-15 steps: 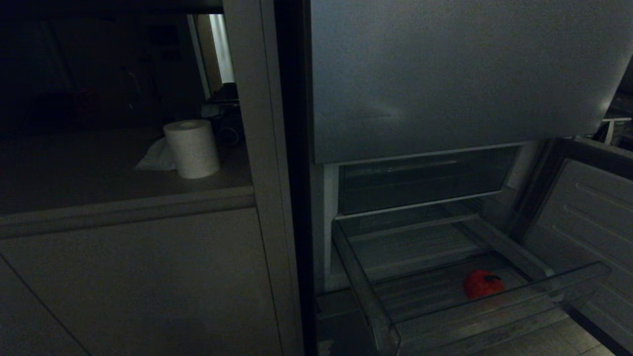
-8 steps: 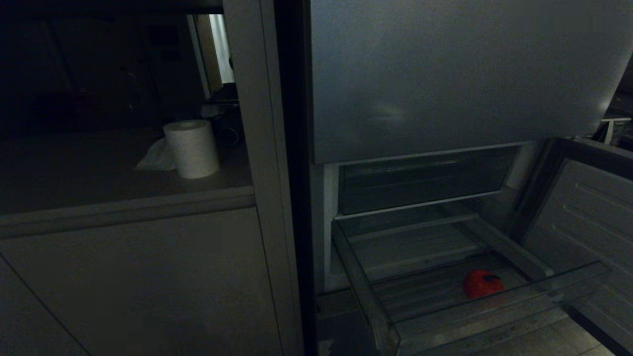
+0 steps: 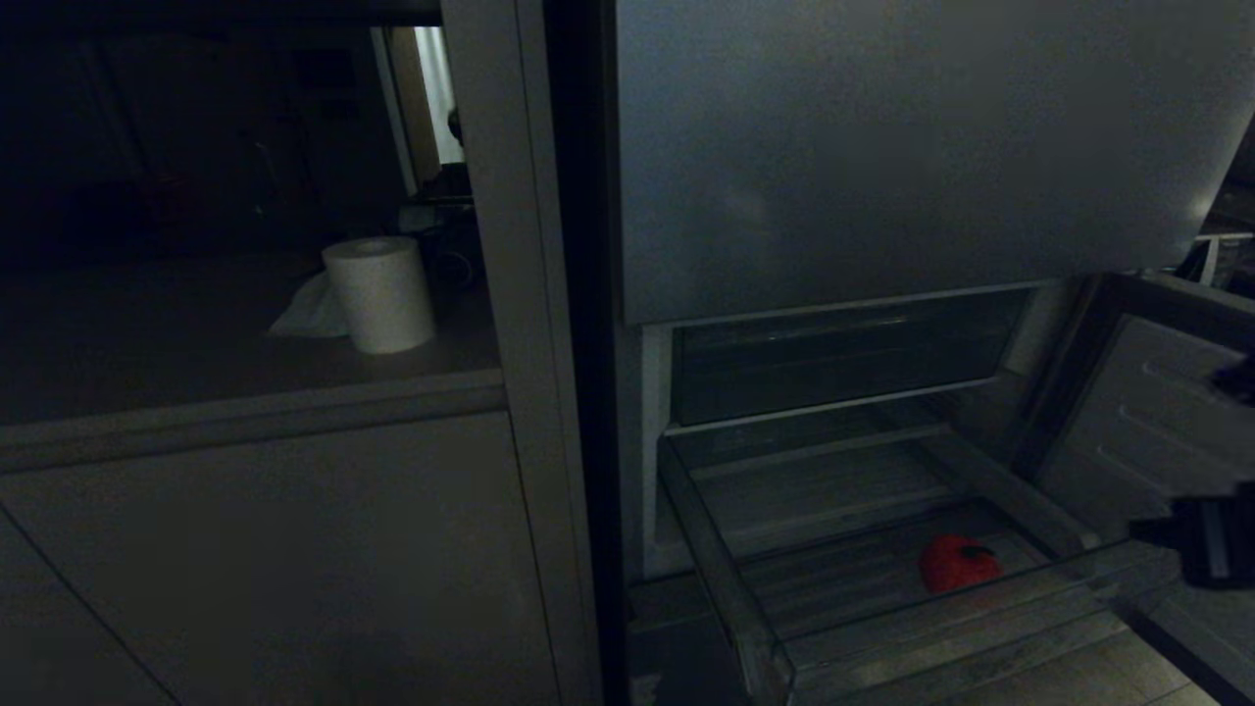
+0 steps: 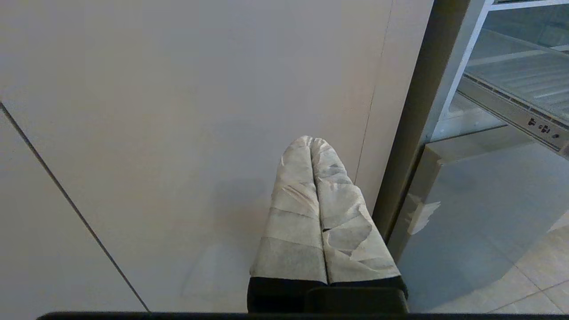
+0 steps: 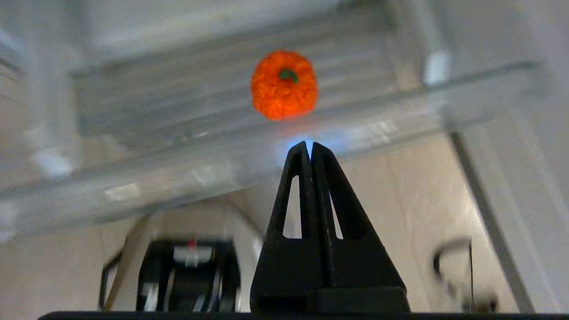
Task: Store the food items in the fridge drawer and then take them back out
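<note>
No readable text, label, brand, number or sign shows on anything in any of the three views.

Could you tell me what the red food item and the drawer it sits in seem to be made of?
Red food item: looks like fuzzy felt or yarn, matte, with a green stem; likely a toy. Fridge drawer: clear glossy plastic, see-through front lip, ribbed floor.
</note>
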